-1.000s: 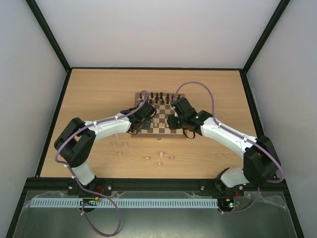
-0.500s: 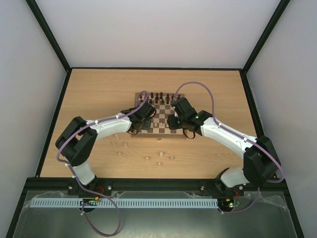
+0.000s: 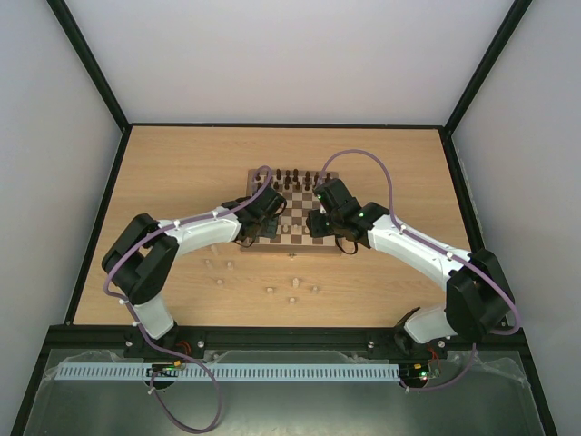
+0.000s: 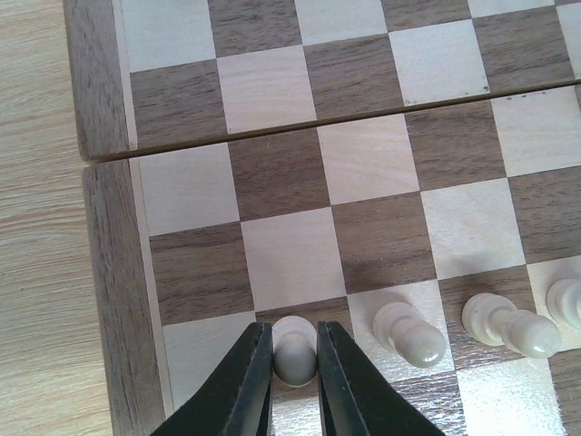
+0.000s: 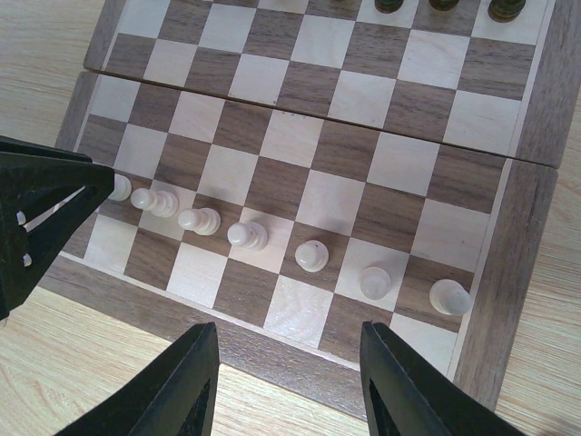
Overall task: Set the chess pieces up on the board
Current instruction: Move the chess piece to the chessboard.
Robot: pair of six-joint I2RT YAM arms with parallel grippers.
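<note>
The board (image 3: 296, 219) lies mid-table, with dark pieces (image 3: 290, 176) on its far rows. In the left wrist view my left gripper (image 4: 294, 329) is shut on a cream pawn (image 4: 294, 358) that stands on a dark square near the board's (image 4: 272, 91) left edge. More cream pawns (image 4: 408, 332) stand to its right. In the right wrist view my right gripper (image 5: 286, 329) is open and empty above the board's (image 5: 318, 145) near border. A row of several cream pawns (image 5: 311, 255) runs in front of it. The left gripper's black fingers (image 5: 45, 209) show at the row's left end.
Several loose cream pieces (image 3: 270, 290) lie on the wooden table between the board and the arm bases, some further left (image 3: 219, 282). Both arms reach over the board's near side, the right gripper (image 3: 320, 227) close to the left gripper (image 3: 254, 232). Black frame rails border the table.
</note>
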